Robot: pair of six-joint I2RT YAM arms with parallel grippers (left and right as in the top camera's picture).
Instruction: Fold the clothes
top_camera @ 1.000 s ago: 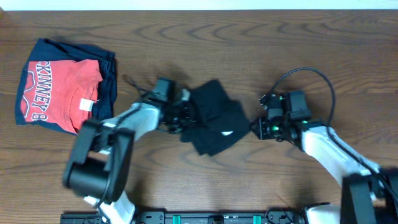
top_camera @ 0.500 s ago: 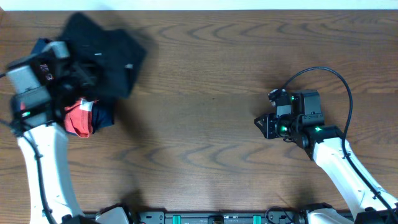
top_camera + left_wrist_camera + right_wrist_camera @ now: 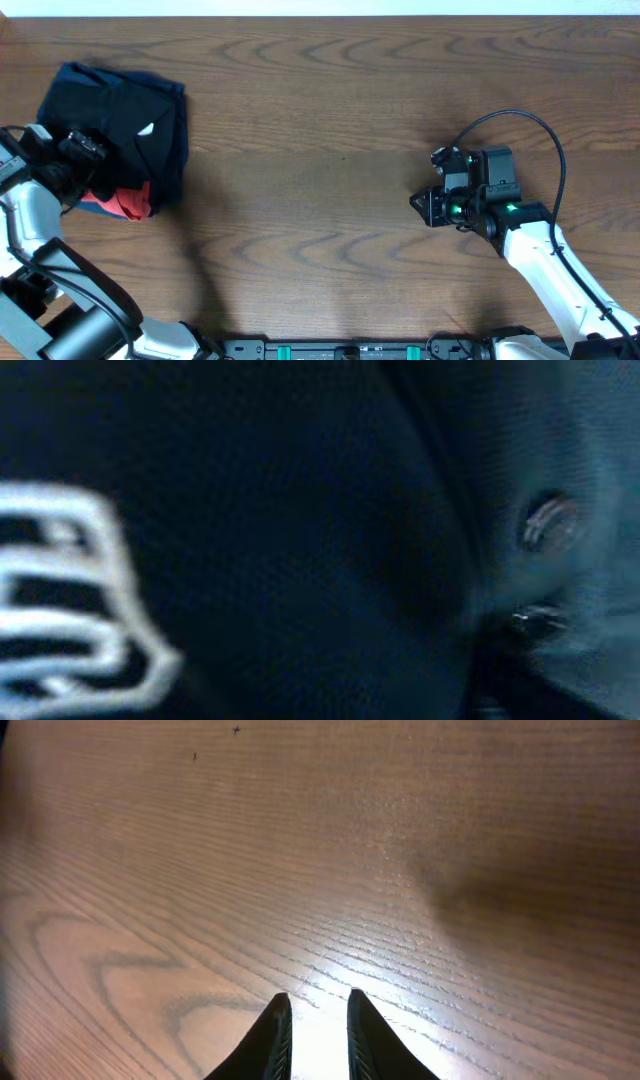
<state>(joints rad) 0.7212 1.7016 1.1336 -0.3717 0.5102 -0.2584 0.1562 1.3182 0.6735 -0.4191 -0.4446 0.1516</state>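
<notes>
The wooden table [image 3: 330, 100] fills the overhead view, its grain running side to side. The black shirt [image 3: 110, 110] lies bunched at about 10 o'clock, near the table's far left corner, on top of a small pile. Under it the navy garment [image 3: 181, 150] shows as a strip along the pile's 3 o'clock edge, and the red T-shirt [image 3: 122, 203] pokes out at the pile's 6 o'clock edge. My left gripper [image 3: 85, 165] sits at the pile's 8 o'clock side, right against the cloth. My left wrist view is filled with blurred dark fabric [image 3: 280, 510], so I cannot tell whether those jaws are apart or together. My right gripper [image 3: 418, 205] hangs at about 3 o'clock from the table's middle, well apart from the pile, pointing toward 9 o'clock. In its wrist view my right gripper [image 3: 318, 1030] has its jaws only slightly apart, bare wood showing between them and nothing held. A black cable [image 3: 520, 115] loops over that wrist. The shirt's small white mark [image 3: 147, 129] faces up near the pile's middle, and a different white mark appears large and blurred [image 3: 70, 600] at 8 o'clock in the left wrist view.
</notes>
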